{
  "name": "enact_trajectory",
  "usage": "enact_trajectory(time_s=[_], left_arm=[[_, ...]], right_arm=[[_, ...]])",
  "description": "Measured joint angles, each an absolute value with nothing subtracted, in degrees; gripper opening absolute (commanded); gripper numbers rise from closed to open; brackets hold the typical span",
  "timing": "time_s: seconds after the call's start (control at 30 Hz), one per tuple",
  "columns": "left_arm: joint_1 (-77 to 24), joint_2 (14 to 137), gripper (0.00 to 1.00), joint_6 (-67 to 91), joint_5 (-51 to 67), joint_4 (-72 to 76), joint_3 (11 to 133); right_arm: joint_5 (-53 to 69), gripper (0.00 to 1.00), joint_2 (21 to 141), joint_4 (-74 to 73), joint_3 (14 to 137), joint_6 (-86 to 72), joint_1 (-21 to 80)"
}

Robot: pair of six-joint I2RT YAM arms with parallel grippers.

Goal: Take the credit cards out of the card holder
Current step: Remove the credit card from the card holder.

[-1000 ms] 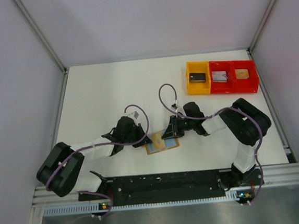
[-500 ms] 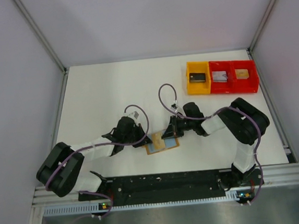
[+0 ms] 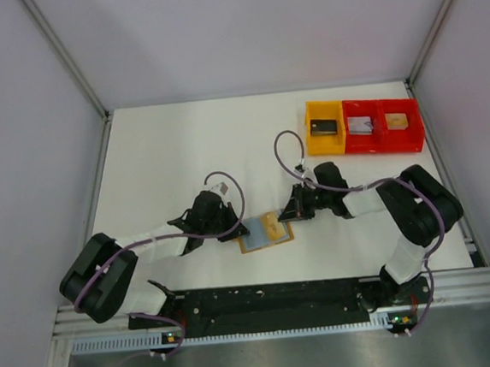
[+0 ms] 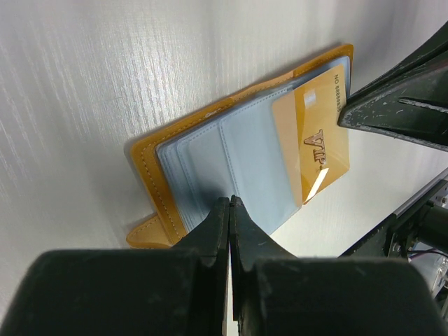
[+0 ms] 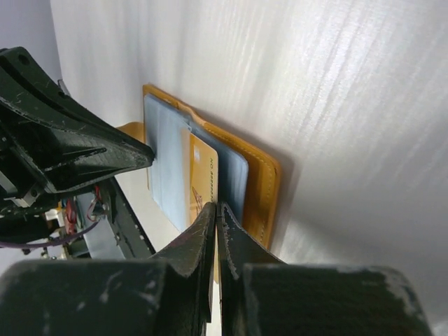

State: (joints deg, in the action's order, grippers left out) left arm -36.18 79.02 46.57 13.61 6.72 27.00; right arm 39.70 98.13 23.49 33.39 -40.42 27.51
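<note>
Operator: Slippage is the first risk. The holder (image 4: 150, 175) lies open on the counter (image 3: 182, 155) between the two arms, and one gold card (image 4: 315, 140) sticks partway out of the pocket on the right arm's side.

Observer: And the right pincer (image 5: 216, 210)?

Operator: Clenched, with its tips right at the card's outer edge. Neither wrist view shows whether that edge actually sits between the tips. If the bite is only on the very rim, a pull probably leaves the card behind.

Observer: The left pincer (image 4: 229, 204) is clenched too and grasps nothing. Its tips appear to press down on the holder's grey-blue inner face.

Operator: That hold-down is a single point. If the pocket grips the card tightly, the pull could drag the whole holder, pivot it around that point, or lift the free half off the counter.

Observer: A steep pull could also bend the card against the pocket's lip.

Operator: The left tips are also not far from the card's inner end. Pressure spreading over that pocket would pinch the card in place and fight the pull.

Observer: Whether more cards hide in the other pockets cannot be told.
</note>
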Motion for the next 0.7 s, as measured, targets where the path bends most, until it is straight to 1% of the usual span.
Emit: enact_trajectory(time_s=[0.37, 0.57, 0.7], left_arm=[[-36.3, 77.4, 0.0, 45.6, 12.5, 4.8, 27.0], [-36.3, 73.6, 0.18, 44.1, 11.9, -1.1, 27.0], [-36.3, 69.0, 0.23, 42.3, 12.2, -3.9, 27.2]], right_arm=[[39.0, 0.0, 94.3, 16.1, 33.5, -35.9, 26.8], [39.6, 0.0, 94.1, 15.7, 33.5, -36.0, 26.8], [39.7, 0.0, 91.8, 14.5, 33.5, -35.9, 26.8]])
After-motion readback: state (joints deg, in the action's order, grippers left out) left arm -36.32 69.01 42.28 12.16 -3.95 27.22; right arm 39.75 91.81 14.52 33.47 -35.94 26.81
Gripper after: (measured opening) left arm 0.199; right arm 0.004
